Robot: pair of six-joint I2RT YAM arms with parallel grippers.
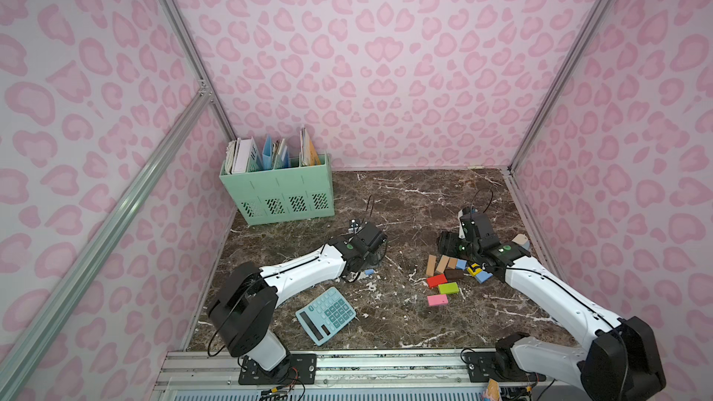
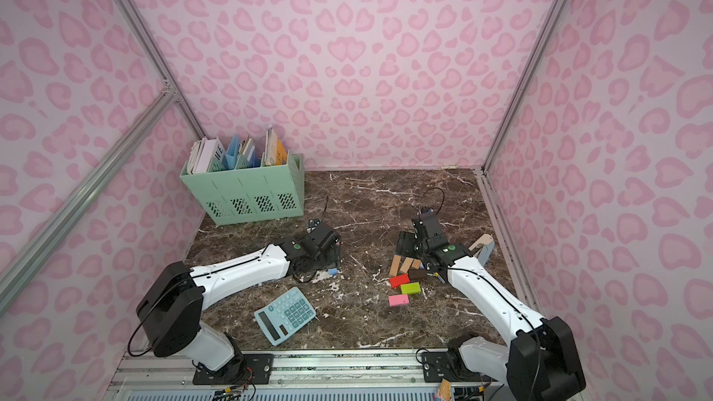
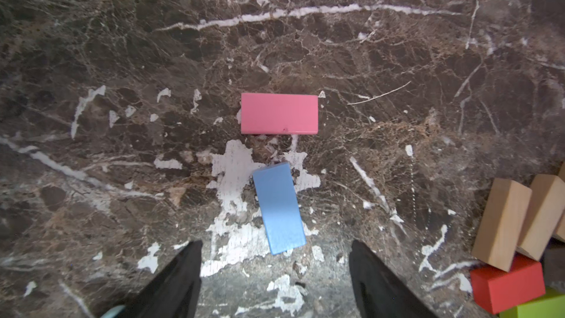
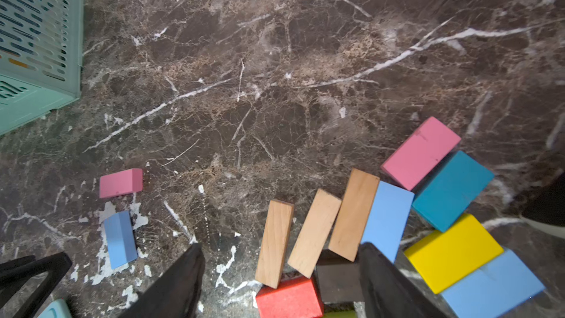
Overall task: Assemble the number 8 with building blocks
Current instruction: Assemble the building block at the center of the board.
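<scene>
Both top views are being lit evenly, and faint shadows are being thrown onto the marble tabletop [image 1: 416,202]. In the wrist views its surface is being blurred, stretched and darkened toward the corners.

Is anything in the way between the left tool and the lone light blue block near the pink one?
Nothing visible does. The light blue block lies flat on the marble tabletop, its near end between the tips of the open left tool. The pink block lies beyond it, not touching.
</scene>
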